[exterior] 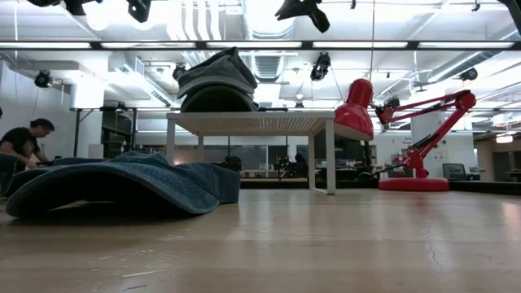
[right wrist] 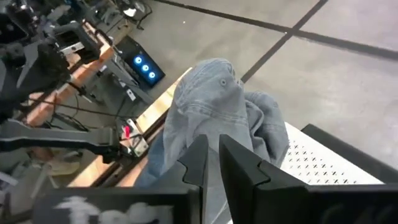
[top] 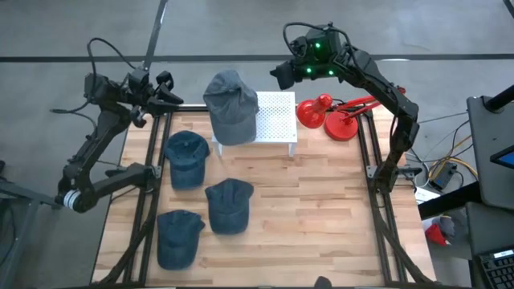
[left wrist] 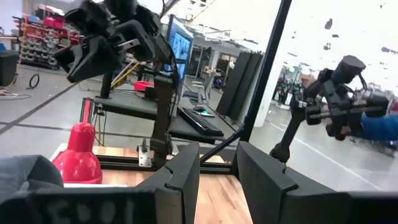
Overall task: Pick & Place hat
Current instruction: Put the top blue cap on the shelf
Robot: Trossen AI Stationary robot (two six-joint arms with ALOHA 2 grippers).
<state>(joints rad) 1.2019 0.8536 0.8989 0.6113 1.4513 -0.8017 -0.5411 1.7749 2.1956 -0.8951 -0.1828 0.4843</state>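
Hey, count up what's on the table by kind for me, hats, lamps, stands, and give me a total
Blue hats: 3
Grey hats: 1
White stand: 1
Red lamp: 1
Total: 6

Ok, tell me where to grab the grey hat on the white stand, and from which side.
Take the grey hat by its raised crown, coming straight down from above. It sits domed on the white stand, half over the edge, so the bunched top fabric gives the fingers a fold to pinch.
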